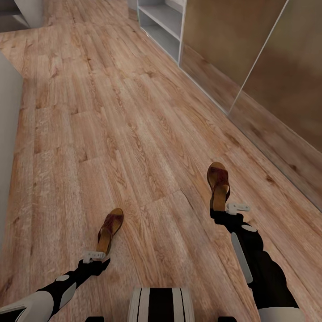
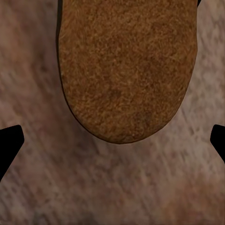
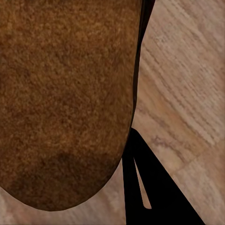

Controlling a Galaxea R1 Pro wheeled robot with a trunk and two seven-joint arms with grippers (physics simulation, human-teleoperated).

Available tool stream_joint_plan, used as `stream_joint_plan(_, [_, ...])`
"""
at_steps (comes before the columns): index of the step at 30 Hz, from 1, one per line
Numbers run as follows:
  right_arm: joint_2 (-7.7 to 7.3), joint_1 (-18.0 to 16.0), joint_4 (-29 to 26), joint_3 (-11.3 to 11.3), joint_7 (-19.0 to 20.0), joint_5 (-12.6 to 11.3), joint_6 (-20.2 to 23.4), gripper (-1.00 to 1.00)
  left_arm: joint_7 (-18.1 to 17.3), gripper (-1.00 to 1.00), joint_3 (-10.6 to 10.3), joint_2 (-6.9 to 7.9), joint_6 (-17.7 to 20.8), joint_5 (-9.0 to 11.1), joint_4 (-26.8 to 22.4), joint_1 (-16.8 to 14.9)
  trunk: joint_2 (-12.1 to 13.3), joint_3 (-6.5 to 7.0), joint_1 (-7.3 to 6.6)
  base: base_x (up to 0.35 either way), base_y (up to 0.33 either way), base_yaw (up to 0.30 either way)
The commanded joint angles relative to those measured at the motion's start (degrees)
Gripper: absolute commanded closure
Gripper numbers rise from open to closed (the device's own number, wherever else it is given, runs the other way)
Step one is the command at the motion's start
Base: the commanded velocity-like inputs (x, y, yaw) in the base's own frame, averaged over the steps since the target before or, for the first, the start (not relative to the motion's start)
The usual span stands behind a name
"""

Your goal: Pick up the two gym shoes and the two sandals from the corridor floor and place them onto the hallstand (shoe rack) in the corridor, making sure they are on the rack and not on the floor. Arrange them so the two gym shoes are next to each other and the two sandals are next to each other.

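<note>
Two brown sandals lie over the wood-plank corridor floor [image 1: 134, 134]. The left sandal [image 1: 110, 228] has its heel at my left gripper [image 1: 98, 255]. In the left wrist view its rounded heel [image 2: 126, 70] sits just beyond the fingertips [image 2: 9, 145], which stand wide apart, so that gripper is open. The right sandal [image 1: 218, 181] points away from my right gripper [image 1: 226, 207]. In the right wrist view the sandal [image 3: 65, 103] is very close, and one dark finger [image 3: 140, 187] presses at its edge near the middle. The gym shoes are out of view.
A pale grey-white shelf unit [image 1: 163, 22] stands at the far end on the right; I cannot tell whether it is the hallstand. Brown glossy wall panels [image 1: 250, 67] run along the right side. A light wall [image 1: 6, 134] borders the left.
</note>
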Motion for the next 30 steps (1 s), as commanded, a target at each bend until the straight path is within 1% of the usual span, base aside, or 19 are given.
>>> stream_joint_plan(1, [-0.02,-0.02,-0.06,0.06,-0.56,-0.74,0.25,1.0,-0.13,-1.0,0.5,0.01,-0.22,-0.6,0.05,-0.03,-0.01,-0.03,-0.01,0.0,0.0,0.0])
stream_joint_plan(8, [-0.02,-0.02,-0.07,0.06,-0.57,-0.74,0.25,1.0,-0.13,-1.0,0.5,0.02,-0.22,-0.6,0.04,-0.03,-0.01,-0.04,-0.01,0.065,0.0,0.0])
stream_joint_plan(18, [-0.02,-0.02,-0.02,0.06,-0.54,-0.74,0.28,1.0,-0.13,-1.0,0.5,0.04,-0.22,-0.6,0.04,-0.03,-0.01,-0.04,-0.01,0.013,0.0,0.0])
stream_joint_plan(25, [-0.02,-0.02,0.0,0.06,-0.57,-0.74,0.25,1.0,-0.13,-1.0,0.5,0.04,-0.22,-0.6,0.05,-0.03,-0.01,-0.04,-0.01,0.123,0.0,0.0])
stream_joint_plan(30, [-0.02,-0.02,0.0,0.06,-0.55,-0.74,0.27,1.0,-0.13,-1.0,0.5,0.02,-0.22,-0.6,0.05,-0.03,-0.01,-0.04,-0.01,0.034,0.0,0.0])
